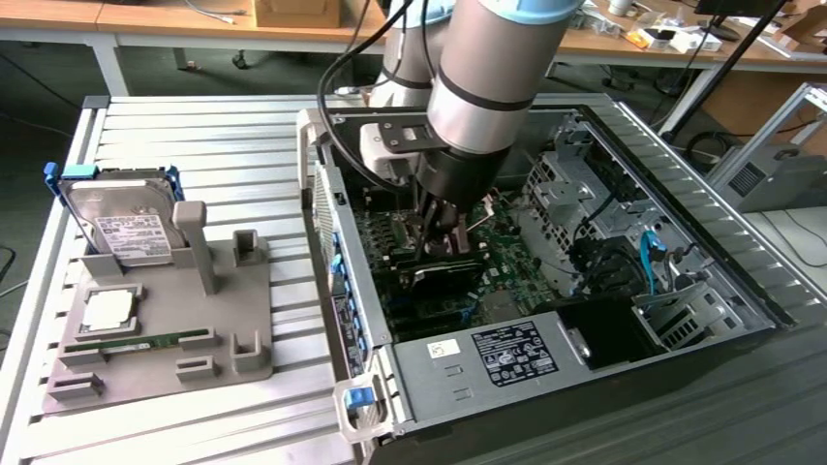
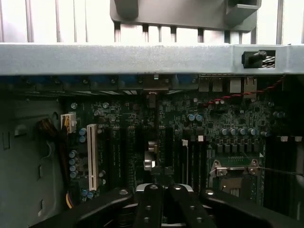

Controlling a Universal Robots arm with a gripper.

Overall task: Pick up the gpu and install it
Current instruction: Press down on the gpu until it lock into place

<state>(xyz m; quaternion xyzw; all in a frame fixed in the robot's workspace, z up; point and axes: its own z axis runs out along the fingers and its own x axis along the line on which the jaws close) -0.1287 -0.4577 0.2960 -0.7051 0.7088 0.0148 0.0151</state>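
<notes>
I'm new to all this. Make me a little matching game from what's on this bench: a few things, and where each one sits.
Things:
1. gpu
2. hard drive
3. memory stick
4. end effector

Places:
A. flat along the grey holder's near edge
B. inside the open computer case, over the motherboard
C. leaning at the holder's far end
D. under the end effector, down in the case

Pairs: 1-D, 2-C, 3-A, 4-B

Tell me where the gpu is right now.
In the exterior view the gpu sits inside the open computer case, standing on the green motherboard directly under the gripper, right of the grey parts tray.
</notes>
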